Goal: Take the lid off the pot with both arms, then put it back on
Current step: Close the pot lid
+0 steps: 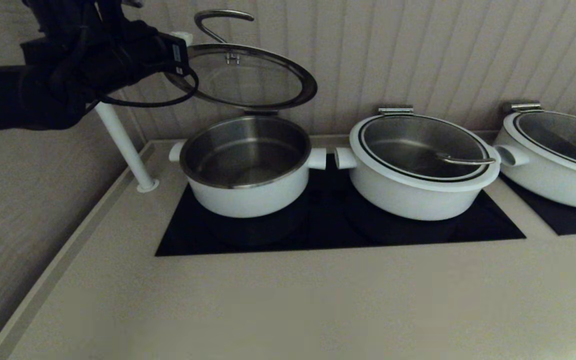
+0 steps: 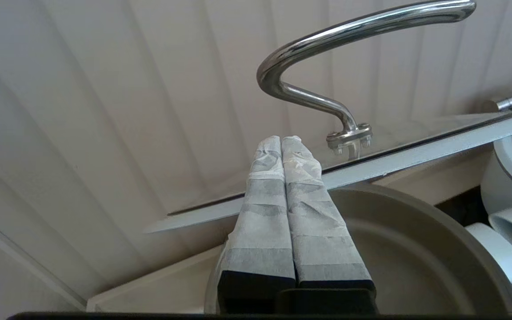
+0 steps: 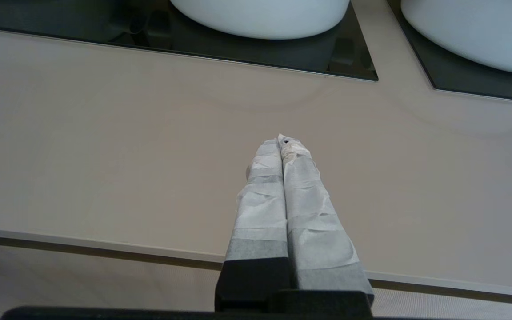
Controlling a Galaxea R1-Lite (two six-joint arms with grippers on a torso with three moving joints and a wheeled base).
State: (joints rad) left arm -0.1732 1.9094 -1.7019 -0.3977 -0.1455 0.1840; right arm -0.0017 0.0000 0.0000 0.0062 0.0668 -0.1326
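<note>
The glass lid (image 1: 248, 77) is tilted up above the open white pot (image 1: 245, 195), its back edge low near the pot's rear rim and its looped steel handle (image 1: 220, 22) topmost. My left arm reaches in from the upper left. The left gripper (image 2: 282, 140) is shut with nothing between its fingers, and its tips sit at the lid's white rim (image 2: 416, 153), over the pot's steel bowl (image 2: 416, 249). I cannot tell whether they touch the rim. My right gripper (image 3: 281, 141) is shut and empty above the beige counter (image 3: 105, 155), out of the head view.
Two wider white pots (image 1: 418, 195) (image 1: 558, 180) with closed lids stand to the right on black cooktops (image 1: 338, 235). A slanted white post (image 1: 123, 145) rises at the counter's back left. A ribbed wall (image 1: 418, 50) is close behind the pots.
</note>
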